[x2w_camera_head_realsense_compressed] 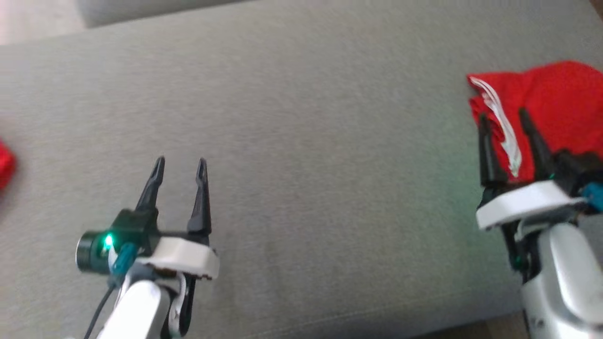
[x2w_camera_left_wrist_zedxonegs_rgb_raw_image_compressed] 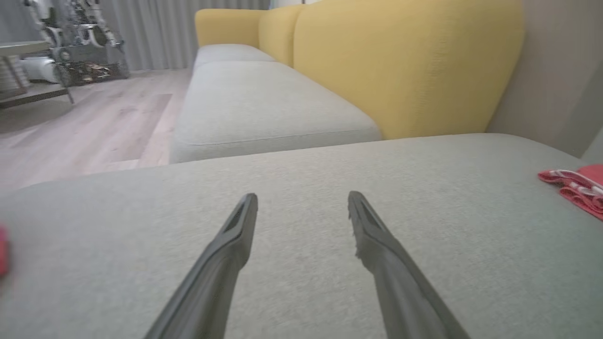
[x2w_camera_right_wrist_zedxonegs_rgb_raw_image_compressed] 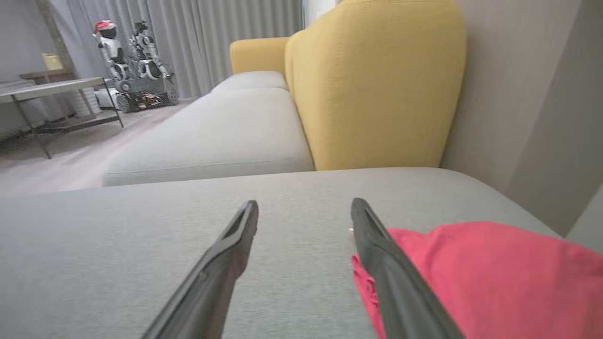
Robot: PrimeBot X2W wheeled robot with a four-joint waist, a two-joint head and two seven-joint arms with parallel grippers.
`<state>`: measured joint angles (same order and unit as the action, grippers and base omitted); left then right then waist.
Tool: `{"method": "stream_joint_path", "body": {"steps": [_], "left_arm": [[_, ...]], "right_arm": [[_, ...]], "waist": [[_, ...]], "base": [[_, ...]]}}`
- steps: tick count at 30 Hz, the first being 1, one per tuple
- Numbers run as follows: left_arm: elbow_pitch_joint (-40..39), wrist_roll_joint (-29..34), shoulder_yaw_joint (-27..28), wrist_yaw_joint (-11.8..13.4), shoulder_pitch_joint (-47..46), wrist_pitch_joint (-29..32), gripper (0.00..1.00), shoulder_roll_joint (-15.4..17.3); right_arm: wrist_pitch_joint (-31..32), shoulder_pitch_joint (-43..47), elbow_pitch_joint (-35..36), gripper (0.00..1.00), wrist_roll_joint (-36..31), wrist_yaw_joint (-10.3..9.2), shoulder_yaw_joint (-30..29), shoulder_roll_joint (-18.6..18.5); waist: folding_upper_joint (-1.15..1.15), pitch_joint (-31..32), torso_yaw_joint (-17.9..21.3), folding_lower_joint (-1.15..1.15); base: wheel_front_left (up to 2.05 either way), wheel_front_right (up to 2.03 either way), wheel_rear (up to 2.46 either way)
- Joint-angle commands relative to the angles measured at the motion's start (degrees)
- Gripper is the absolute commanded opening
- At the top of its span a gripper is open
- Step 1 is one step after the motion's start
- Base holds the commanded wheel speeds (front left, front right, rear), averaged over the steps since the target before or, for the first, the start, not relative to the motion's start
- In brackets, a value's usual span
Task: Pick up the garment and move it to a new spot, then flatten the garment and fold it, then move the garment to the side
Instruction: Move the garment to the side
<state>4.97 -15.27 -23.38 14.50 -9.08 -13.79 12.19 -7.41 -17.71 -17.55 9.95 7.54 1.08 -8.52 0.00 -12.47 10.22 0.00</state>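
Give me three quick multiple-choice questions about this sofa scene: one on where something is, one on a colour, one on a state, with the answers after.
1. Where on the grey cushion does the striped red garment lie?
A. at its right end, by the right pincer
B. in its middle
C. at its far edge

2. What colour is the sofa backrest?
A. blue
B. yellow
C. green

3. How does the right pincer stand?
A. shut on the garment
B. shut, empty
C. open, empty

Answers:
1 A: the head view shows it at the right edge, at that pincer.
2 B: both wrist views show yellow upholstery.
3 C: its jaws stand apart with nothing between them.
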Motion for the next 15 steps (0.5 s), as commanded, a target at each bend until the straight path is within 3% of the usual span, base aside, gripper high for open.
{"method": "stream_joint_path", "body": {"steps": [1, 15], "left_arm": [[-2.0, -0.4, 2.7, 0.6, 0.3, -0.8, 1.00, 1.0], [-2.7, -1.9, 4.0, 1.6, 7.2, -1.0, 1.00, 2.7]], "right_arm": [[1.4, 2.1, 5.0, 1.00, -0.4, -0.05, 1.2, 0.7], [7.0, 14.7, 15.9, 1.00, -2.3, -0.05, 0.7, 4.5]], "waist": [[0.00, 3.8, -4.2, 0.00], [0.00, 10.7, -8.9, 0.00]], "base": [[0.00, 0.00, 0.00], [0.00, 0.00, 0.00]]}}
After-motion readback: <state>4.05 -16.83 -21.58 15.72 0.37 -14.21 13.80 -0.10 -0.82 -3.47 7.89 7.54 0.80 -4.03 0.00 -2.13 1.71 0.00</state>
